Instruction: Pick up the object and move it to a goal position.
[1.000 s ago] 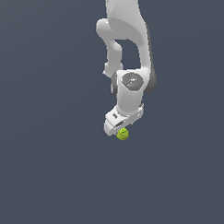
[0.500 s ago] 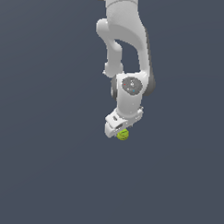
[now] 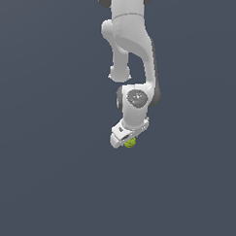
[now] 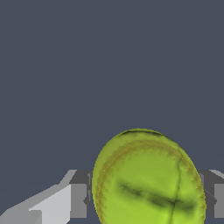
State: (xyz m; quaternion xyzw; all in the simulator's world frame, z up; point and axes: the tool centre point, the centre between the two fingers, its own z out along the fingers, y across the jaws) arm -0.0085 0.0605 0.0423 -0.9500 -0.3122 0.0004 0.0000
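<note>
Just below the centre of the exterior view, the white two-fingered gripper (image 3: 127,140) of the white jointed robot arm (image 3: 130,47) hangs over the plain dark grey ground (image 3: 39,184), with the small yellow-green ball with darker curved seams (image 3: 130,143) tucked at its tip. Compared with a second ago, the ball sits at much the same spot in the frame, while the gripper has come lower. That suggests the grasp is made and the carry to the goal has barely begun; no goal marker shows.

In the wrist view, the ball (image 4: 148,179) fills the lower middle of the frame, with a dark grey finger pad (image 4: 81,192) pressed against each flank: the gripper (image 4: 146,194) is clenched on the ball.
</note>
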